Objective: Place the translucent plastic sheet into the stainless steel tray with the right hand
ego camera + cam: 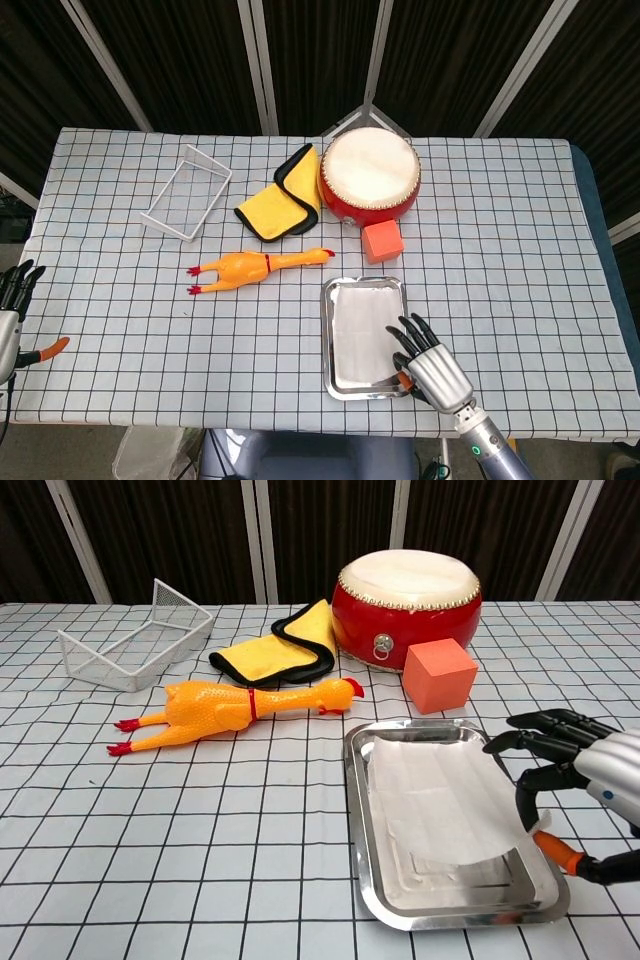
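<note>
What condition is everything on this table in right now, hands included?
Plastic sheet: lying in the tray, near corner still lifted.
Stainless steel tray: flat on the table.
Right hand: pinches the sheet's corner.
Left hand: at the table edge, holding nothing.
Rubber chicken: lying on its side.
Yellow cloth: folded.
Wire basket: upright.

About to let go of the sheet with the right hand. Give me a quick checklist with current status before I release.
1. Sheet over the tray: ok, it lies inside the rim in the head view.
2. Sheet flat on the tray floor: not ok, the near right corner is lifted at the right hand.
3. Right hand grip: ok, the corner looks pinched between thumb and a finger.
4. Orange cube clear of the tray: ok, apart from the far rim.
5. Rubber chicken clear: ok, left of the tray.
6. Left hand out of the way: ok, at the table's left edge.
</note>
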### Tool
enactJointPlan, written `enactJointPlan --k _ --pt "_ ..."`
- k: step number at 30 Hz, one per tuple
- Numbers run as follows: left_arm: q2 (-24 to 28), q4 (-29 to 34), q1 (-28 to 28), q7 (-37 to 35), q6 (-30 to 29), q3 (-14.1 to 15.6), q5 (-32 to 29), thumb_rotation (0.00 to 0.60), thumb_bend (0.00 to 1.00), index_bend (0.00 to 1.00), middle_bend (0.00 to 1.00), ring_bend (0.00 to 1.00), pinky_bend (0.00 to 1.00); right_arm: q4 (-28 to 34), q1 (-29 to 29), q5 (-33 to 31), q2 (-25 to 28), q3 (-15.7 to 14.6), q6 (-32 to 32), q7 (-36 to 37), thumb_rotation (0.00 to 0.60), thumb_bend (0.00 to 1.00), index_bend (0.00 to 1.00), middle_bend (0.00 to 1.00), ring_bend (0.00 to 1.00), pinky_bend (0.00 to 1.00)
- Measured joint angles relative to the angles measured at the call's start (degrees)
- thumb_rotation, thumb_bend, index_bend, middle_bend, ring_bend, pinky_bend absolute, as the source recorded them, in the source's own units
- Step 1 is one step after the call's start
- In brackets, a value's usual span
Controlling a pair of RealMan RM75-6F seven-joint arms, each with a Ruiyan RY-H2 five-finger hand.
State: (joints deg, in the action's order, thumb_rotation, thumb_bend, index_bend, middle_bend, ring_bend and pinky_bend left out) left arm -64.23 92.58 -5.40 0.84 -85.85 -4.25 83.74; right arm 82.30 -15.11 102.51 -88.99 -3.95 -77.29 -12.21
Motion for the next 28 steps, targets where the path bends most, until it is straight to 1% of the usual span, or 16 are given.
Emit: enactJointPlan --k 2,6,11,17,19,21,24,26,28 --pt "0.0 0.0 0.0 0.0 0.0 0.0 0.0 0.6 0.0 0.0 0.0 0.0 0.0 0.3 0.0 -0.2 0.1 0.0 0.2 -0.4 0.6 0.48 0.42 0.16 0.0 0.0" --pt "0.0 0.0 0.0 0.0 0.1 0.1 0.0 0.6 0.0 0.0 0.0 0.0 0.0 1.3 0.1 -0.2 0.5 -0.4 0.2 -1.0 0.6 0.4 0.36 0.14 0.0 0.0" --pt "0.0 0.0 0.0 0.0 0.0 0.2 0.3 0.6 0.0 0.0 0.0 0.0 0.0 2.3 0.3 0.6 0.8 -1.3 -0.1 -1.2 0.6 0.39 0.32 0.14 0.0 0.0" --pt "0.1 0.1 0.1 -0.2 0.0 0.3 0.4 0.6 0.0 0.0 0.0 0.0 0.0 3.2 1.0 2.1 2.3 -2.1 -2.2 -2.0 0.6 0.39 0.29 0.14 0.0 0.0" --pt "0.1 0.1 0.1 -0.3 0.0 0.3 0.4 0.6 0.0 0.0 0.0 0.0 0.0 3.6 1.5 2.1 3.6 -2.1 -3.5 -2.2 0.6 0.39 0.28 0.13 0.0 0.0" --pt "0.2 0.1 0.1 -0.4 0.0 0.3 0.4 0.6 0.0 0.0 0.0 0.0 0.0 4.1 2.2 1.7 5.5 -1.8 -5.1 -2.3 0.6 0.39 0.24 0.11 0.0 0.0" --pt "0.2 0.0 0.1 -0.4 0.0 0.3 0.4 0.6 0.0 0.0 0.0 0.0 0.0 4.6 3.6 0.5 9.0 -1.1 -7.8 -2.6 0.6 0.39 0.15 0.05 0.0 0.0" --pt "0.1 -0.1 0.1 -0.3 0.0 0.4 0.5 0.6 0.0 0.0 0.0 0.0 0.0 4.8 4.8 -0.7 11.4 -0.6 -9.7 -2.8 0.6 0.39 0.06 0.01 0.0 0.0" --pt "0.1 -0.1 0.1 0.0 -0.1 0.4 0.6 0.6 0.0 0.0 0.0 0.0 0.0 5.0 6.5 -2.9 14.1 0.2 -12.2 -3.0 0.6 0.39 0.02 0.0 0.0 0.0"
